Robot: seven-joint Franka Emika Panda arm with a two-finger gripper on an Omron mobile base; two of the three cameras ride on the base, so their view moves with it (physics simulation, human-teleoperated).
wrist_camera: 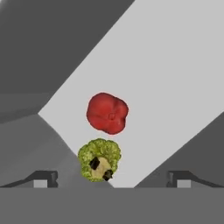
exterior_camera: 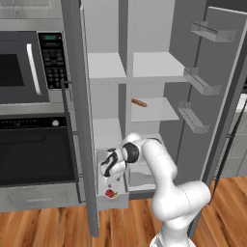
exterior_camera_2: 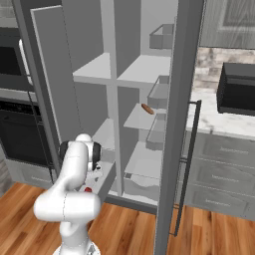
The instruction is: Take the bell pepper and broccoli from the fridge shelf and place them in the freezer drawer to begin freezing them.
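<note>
Step in hand, as judged: release of the broccoli [wrist_camera: 99, 159] into the freezer drawer [exterior_camera: 119, 198]; the gripper [exterior_camera: 113, 179] hangs over the open drawer with its jaws spread wide, holding nothing.

Position of task items: in the hand view the broccoli lies on the white drawer floor directly below the fingertips [wrist_camera: 43, 178], stem side up; the pepper [wrist_camera: 107, 113] lies just beyond it on the same floor, close beside it, contact not determinable. In the left base view the pepper [exterior_camera: 110, 193] sits near the drawer's front lip. The fridge shelf [exterior_camera: 154, 65] carries neither vegetable.

Procedure, advised:
- Keep the jaws fully apart; confirm that neither finger rests on the broccoli.
- Withdraw straight up, along the gripper's own axis; avoid sideways travel, which could knock either item or strike the narrow drawer's walls.
- Clear the rim before swinging the arm away.

Count: one pepper; one broccoli; one brown stick [exterior_camera: 139, 102] on a middle shelf, not part of the task; leave it.
</note>
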